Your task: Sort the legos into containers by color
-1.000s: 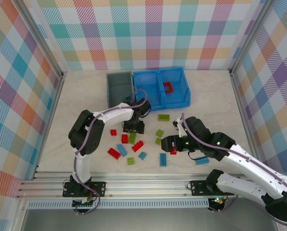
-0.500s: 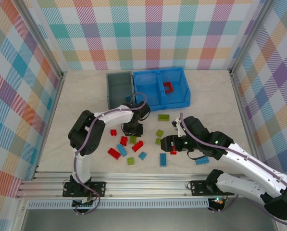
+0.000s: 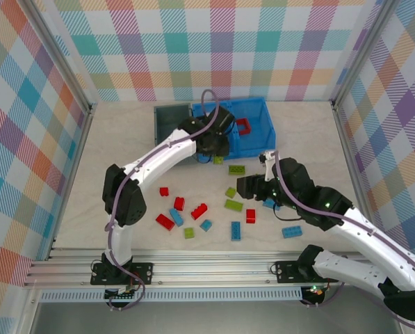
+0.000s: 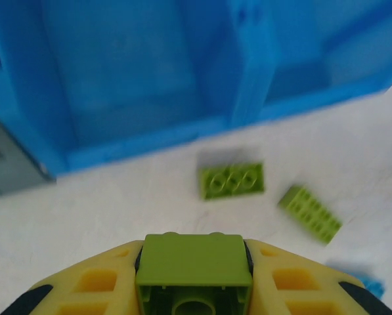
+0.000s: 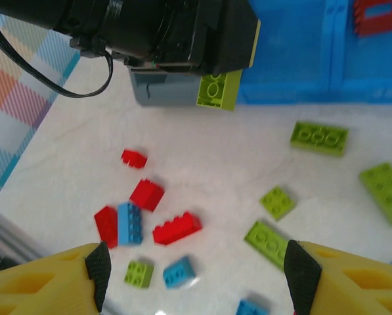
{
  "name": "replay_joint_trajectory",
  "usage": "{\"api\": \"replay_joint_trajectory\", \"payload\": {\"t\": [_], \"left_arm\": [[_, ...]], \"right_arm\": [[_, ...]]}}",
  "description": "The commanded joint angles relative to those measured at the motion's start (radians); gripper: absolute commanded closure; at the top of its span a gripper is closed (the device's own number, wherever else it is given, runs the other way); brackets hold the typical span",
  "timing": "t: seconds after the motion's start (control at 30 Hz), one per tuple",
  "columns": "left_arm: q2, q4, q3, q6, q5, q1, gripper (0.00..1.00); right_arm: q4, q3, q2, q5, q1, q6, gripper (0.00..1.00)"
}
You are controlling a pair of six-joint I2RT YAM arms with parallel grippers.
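My left gripper (image 3: 216,154) is shut on a lime green lego (image 4: 194,268), held above the table just in front of the blue bin (image 3: 268,125); it also hangs in the right wrist view (image 5: 218,90). The blue bin's right compartment holds a hollow red frame (image 3: 243,127). The grey bin (image 3: 171,124) stands to its left. My right gripper (image 3: 240,188) (image 5: 199,282) is open above the table, nothing between its fingers. Loose red (image 3: 199,211), light blue (image 3: 236,230) and green (image 3: 233,205) legos lie scattered below both grippers.
A long green lego (image 3: 236,169) lies close to the blue bin's front wall. A red lego (image 3: 251,216) and a blue one (image 3: 292,232) lie near the right arm. Metal frame posts (image 3: 89,111) and checked walls bound the table.
The left arm rose from the scattered legos with a green one and swung to the blue bin's front. The right gripper drew back from the red lego.
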Motion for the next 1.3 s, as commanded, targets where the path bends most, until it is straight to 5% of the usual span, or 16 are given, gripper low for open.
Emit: {"api": "replay_joint_trajectory", "payload": {"t": [0.0,0.4,0.5,0.77,0.87,1.07,1.27], "left_arm": [[0.144,-0.043,0.101,0.006,-0.077,0.039,0.71],[0.404,-0.020,0.372,0.001,-0.022,0.135,0.63],[0.400,-0.031,0.382,0.003,-0.002,0.134,0.46],[0.228,-0.041,0.345,-0.016,0.036,0.100,0.38],[0.071,0.013,0.193,-0.026,0.047,0.054,0.36],[-0.397,0.234,-0.435,-0.117,0.000,-0.116,0.30],[-0.769,0.350,-0.876,-0.232,-0.019,-0.293,0.28]], "right_arm": [[0.106,0.018,0.026,0.081,-0.006,-0.044,0.28],[0.116,-0.009,0.045,0.060,-0.008,-0.018,0.28],[0.103,-0.027,0.043,0.057,-0.008,-0.008,0.28],[-0.199,-0.004,0.115,0.145,-0.016,0.145,0.28],[-0.287,-0.071,0.148,0.027,-0.015,0.228,0.29],[-0.304,-0.193,0.261,-0.150,-0.013,0.250,0.29],[-0.198,-0.215,0.381,-0.145,-0.016,0.209,0.32]]}}
